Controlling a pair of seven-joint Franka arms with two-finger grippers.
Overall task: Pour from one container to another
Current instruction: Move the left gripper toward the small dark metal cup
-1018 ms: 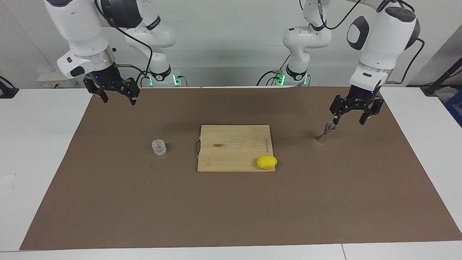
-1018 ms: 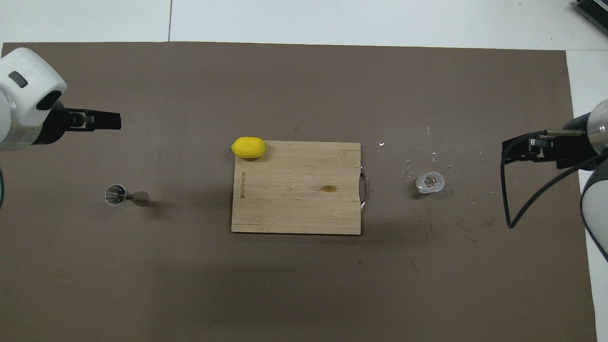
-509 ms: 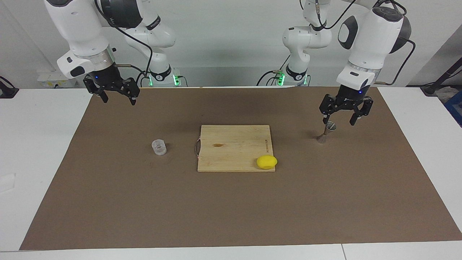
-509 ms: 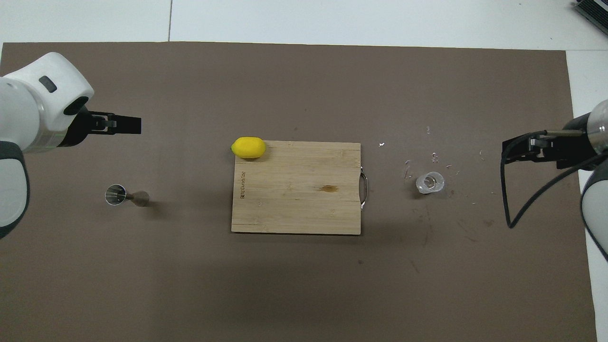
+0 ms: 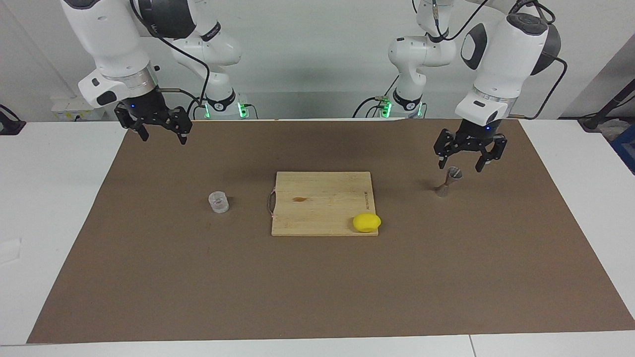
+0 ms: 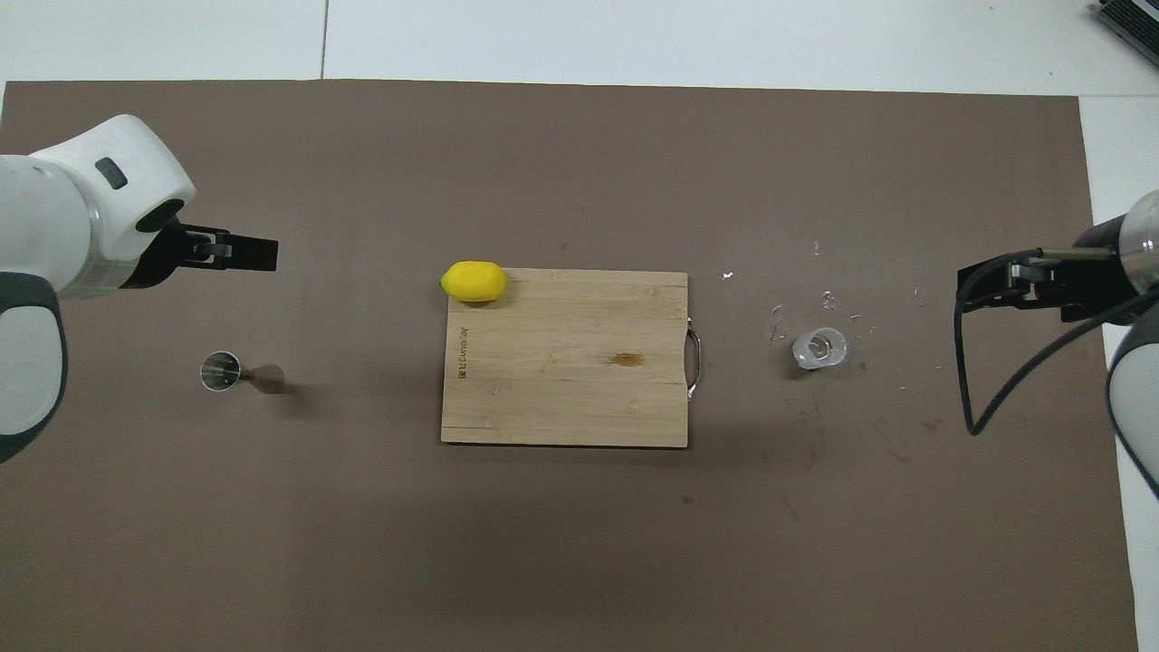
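The clear cup [image 5: 219, 202] [image 6: 820, 349] stands upright on the brown mat toward the right arm's end of the table. The metal jigger [image 5: 449, 181] [image 6: 237, 373] stands upright toward the left arm's end. My left gripper [image 5: 460, 167] [image 6: 263, 254] hangs open high up, off to one side of the jigger, touching nothing. My right gripper [image 5: 163, 139] [image 6: 967, 288] is open and empty, up in the air over the mat toward the right arm's end, well apart from the cup; that arm waits.
A wooden cutting board [image 5: 322, 213] [image 6: 561, 398] lies mid-table between cup and jigger. A yellow lemon [image 5: 366, 222] [image 6: 474, 281] sits on its corner farther from the robots, toward the left arm's end. Small white flecks [image 6: 826, 299] dot the mat by the cup.
My left gripper has moved sideways toward the table's middle, still not over the jigger, staying open. The right arm, cup and jigger have not moved.
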